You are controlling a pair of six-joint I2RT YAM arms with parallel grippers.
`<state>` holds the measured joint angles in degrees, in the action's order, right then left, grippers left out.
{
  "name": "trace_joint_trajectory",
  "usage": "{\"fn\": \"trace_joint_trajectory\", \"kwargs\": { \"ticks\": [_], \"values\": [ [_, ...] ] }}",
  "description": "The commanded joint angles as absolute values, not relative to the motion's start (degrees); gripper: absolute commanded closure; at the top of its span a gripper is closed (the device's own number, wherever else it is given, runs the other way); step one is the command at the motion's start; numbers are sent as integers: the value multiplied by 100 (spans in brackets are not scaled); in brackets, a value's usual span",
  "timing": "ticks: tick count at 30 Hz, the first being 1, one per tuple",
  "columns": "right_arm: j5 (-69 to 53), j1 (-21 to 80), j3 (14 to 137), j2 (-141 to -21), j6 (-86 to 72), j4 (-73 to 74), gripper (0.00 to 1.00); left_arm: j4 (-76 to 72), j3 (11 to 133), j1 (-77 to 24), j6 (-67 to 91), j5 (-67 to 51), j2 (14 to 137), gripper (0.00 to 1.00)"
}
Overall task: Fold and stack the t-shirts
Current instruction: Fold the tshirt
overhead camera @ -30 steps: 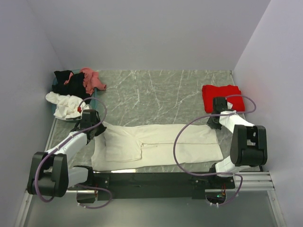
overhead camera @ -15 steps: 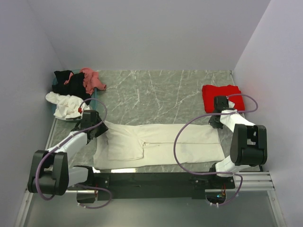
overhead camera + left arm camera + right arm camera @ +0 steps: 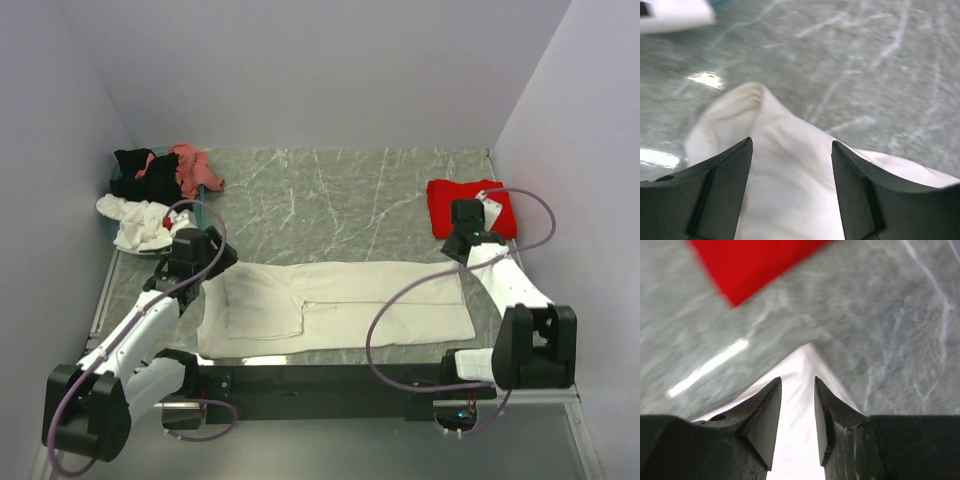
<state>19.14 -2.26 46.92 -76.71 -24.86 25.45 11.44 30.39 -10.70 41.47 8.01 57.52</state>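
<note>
folding the cream t-shirt [image 3: 340, 305], lower centre of frame.
left jaws, right jaws apart at its upper corners; next, probably grip one end, fold across.

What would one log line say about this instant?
cream t-shirt: flat strip | left gripper: open over left end | right gripper: open over right corner | red t-shirt: folded, far right

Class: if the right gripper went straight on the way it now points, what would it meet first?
Probably the corner of the cream t-shirt, just beyond the open right gripper. The bare table and the red t-shirt lie further on. Depth is unclear.
</note>
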Motion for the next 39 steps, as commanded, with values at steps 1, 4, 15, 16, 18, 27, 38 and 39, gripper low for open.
{"fn": "trace_joint_trajectory", "kwargs": {
  "ticks": [1, 4, 15, 16, 18, 27, 38, 39],
  "values": [
    [2565, 603, 4746, -7041, -2514, 2715, 60, 1310, 3086, -1571, 4516, 862, 5467, 30],
    [2480, 1106, 4694, -6865, -2540, 2751, 60, 1073, 2735, -2011, 4876, 511, 5475, 30],
    [800, 2363, 4140, -7285, -2927, 1750, 60, 290, 2408, -2637, 5107, 281, 6679, 30],
    [800, 2399, 4131, -7373, -2962, 1732, 60, 264, 2434, -2637, 5089, 290, 6758, 30],
    [809, 2487, 4122, -7593, -2979, 1670, 60, 237, 2539, -2637, 5010, 325, 7022, 30],
    [817, 2698, 3990, -7954, -3111, 1538, 60, 220, 3487, -2637, 4580, 606, 8331, 29],
    [826, 2909, 4025, -8156, -3164, 1626, 60, 597, 5544, -2619, 4070, 738, 10509, 30],
    [809, 2927, 4060, -8165, -3173, 1626, 60, 641, 5868, -2610, 4008, 738, 10642, 30]
  ]
}}
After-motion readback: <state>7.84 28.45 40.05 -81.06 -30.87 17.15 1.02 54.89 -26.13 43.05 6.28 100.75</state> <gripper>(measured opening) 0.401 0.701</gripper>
